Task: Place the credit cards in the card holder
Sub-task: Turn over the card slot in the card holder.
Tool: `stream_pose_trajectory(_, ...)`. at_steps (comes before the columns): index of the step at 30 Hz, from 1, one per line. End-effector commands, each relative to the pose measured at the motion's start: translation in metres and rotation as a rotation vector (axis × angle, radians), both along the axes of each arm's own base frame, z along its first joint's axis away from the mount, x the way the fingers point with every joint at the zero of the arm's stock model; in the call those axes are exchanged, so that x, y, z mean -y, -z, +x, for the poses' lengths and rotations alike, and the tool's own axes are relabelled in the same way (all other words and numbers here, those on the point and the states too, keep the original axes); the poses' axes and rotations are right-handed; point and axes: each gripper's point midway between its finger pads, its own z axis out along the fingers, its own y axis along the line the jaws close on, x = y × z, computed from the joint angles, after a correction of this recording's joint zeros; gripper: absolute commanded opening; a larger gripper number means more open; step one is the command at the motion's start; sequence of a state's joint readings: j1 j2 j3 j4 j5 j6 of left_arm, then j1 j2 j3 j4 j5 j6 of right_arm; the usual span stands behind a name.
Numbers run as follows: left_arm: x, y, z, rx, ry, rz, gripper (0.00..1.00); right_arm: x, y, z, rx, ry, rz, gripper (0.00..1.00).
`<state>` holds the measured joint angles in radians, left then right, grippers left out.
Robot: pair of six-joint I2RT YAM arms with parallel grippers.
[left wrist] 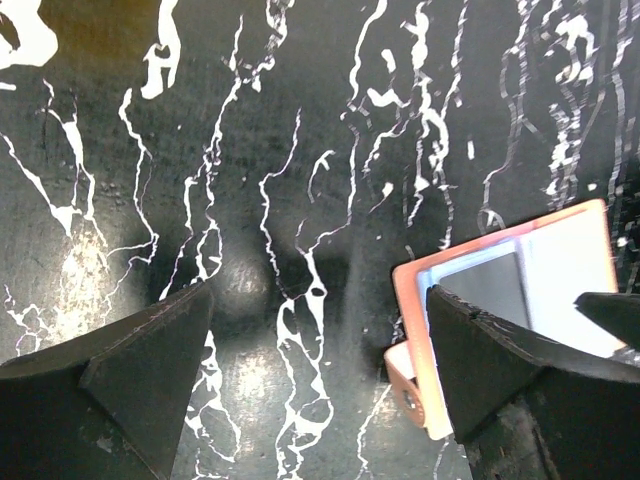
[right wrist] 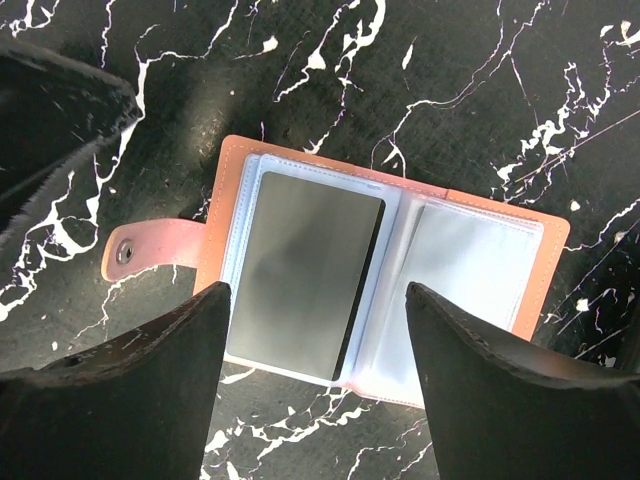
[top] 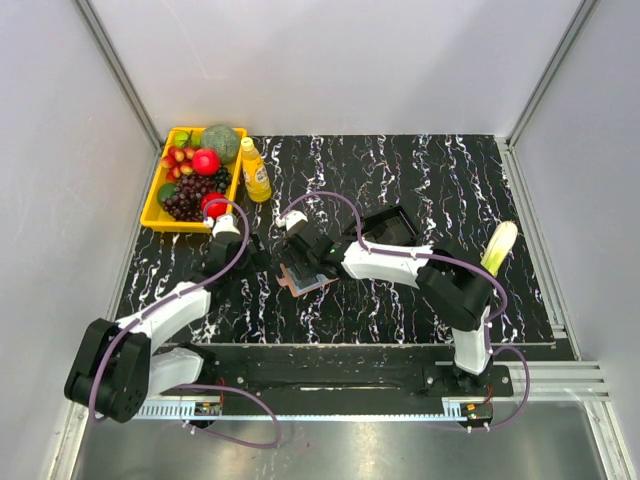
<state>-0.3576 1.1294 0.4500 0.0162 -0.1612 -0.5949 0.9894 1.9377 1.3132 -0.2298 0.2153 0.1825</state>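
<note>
Your right arm stretches forward and to the left. Its gripper (right wrist: 315, 305) is spread wide, grasping nothing, directly over the open card holder (right wrist: 465, 265). A dark credit card (right wrist: 300, 265) lies on the tab-side page, between your fingertips, and its print is unreadable. Your left gripper (left wrist: 318, 300) hangs parted and empty, with the holder just beside its right finger.

Overhead overview; wrist close-ups over card holder (right wrist: 470, 290)

"Where's the right gripper (right wrist: 318, 290)?"

"Straight above the card holder (right wrist: 470, 270), pointing down, jaws spread wide with nothing between them. The right arm (top: 400, 262) reaches in from the holder's right, elbow bent."

"And the left gripper (left wrist: 318, 292)?"

"Just left of the holder, low, jaws apart and empty. The left arm (top: 175, 305) stretches forward."
</note>
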Motion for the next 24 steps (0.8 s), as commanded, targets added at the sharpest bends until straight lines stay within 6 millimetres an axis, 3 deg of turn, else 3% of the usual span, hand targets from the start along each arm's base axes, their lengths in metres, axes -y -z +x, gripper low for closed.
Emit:
stream_pose_trajectory(1, 0.009, -0.003, 0.005, 0.003, 0.024, -0.005, 0.90, -0.013, -0.015, 0.003, 0.009, 0.022, 0.048, 0.77)
stream_pose_trajectory(9, 0.030, 0.011, -0.005, -0.030, 0.095, -0.027, 0.84, -0.015, -0.014, 0.002, 0.018, 0.064, 0.056, 0.83)
stream_pose_trajectory(13, 0.038, 0.020, -0.011, -0.060, 0.121, -0.048, 0.75, -0.005, -0.018, 0.008, 0.049, 0.135, 0.051, 0.85)
stream_pose_trajectory(16, 0.042, 0.022, -0.016, -0.071, 0.127, -0.074, 0.66, 0.005, -0.020, 0.010, 0.068, 0.185, 0.041, 0.86)
stream_pose_trajectory(24, 0.058, 0.022, -0.030, -0.099, 0.157, -0.193, 0.60, 0.000, -0.016, 0.006, 0.034, 0.180, 0.063, 0.86)
